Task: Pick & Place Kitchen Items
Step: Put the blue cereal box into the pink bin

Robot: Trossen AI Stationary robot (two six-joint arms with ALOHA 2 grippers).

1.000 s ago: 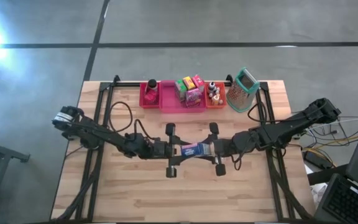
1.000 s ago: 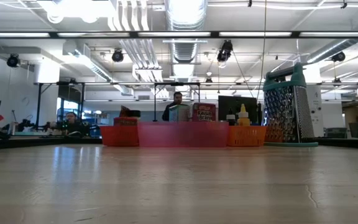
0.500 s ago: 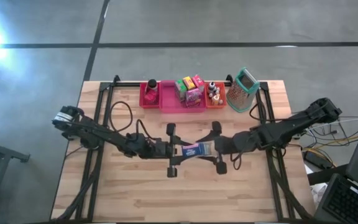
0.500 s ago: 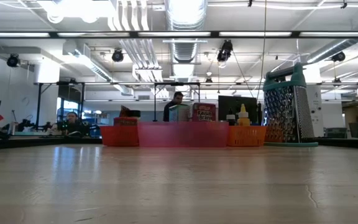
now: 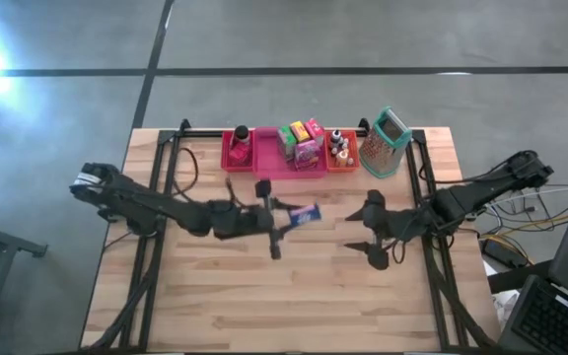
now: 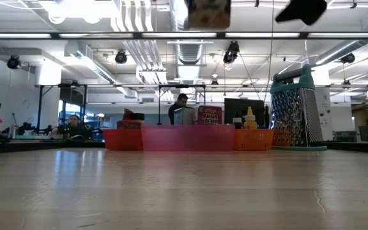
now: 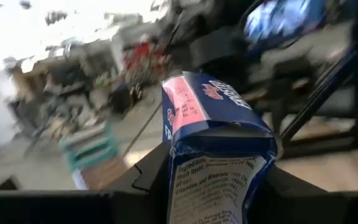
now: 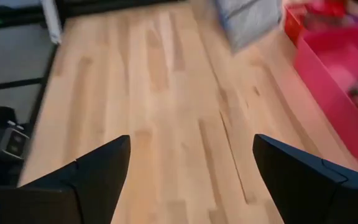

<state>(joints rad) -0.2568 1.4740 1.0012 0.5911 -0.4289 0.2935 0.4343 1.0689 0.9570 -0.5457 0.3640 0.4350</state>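
Observation:
A small blue and pink box (image 5: 305,212) is held in the air over the middle of the table by my left gripper (image 5: 282,218); the left wrist view shows the box (image 7: 219,149) upright between the two dark fingers. It also shows at the top of the low view (image 6: 207,11). My right gripper (image 5: 362,233) is open to the right of the box and clear of it, over bare wood (image 8: 185,155). Other small boxes (image 5: 300,141) and tiny bottles (image 5: 339,146) sit in the bins at the far edge. My left gripper pinches the blue and pink box between its two fingers (image 7: 149,174), one on each side of the box's lower part (image 7: 213,186). The fingers come level from the table's left. The box is lifted clear of the table and sticks out past the fingertips.
A red bin (image 5: 236,151), a pink bin (image 5: 286,163) and an orange bin (image 5: 342,158) stand in a row at the far edge, with a teal-framed grater (image 5: 384,144) to their right. The near half of the table is bare wood (image 5: 294,306).
Both grippers were at the box over the table's middle. The right gripper has let go and drawn back toward the right edge. The left gripper, still shut on the box, has carried it toward the far edge and turned a little.

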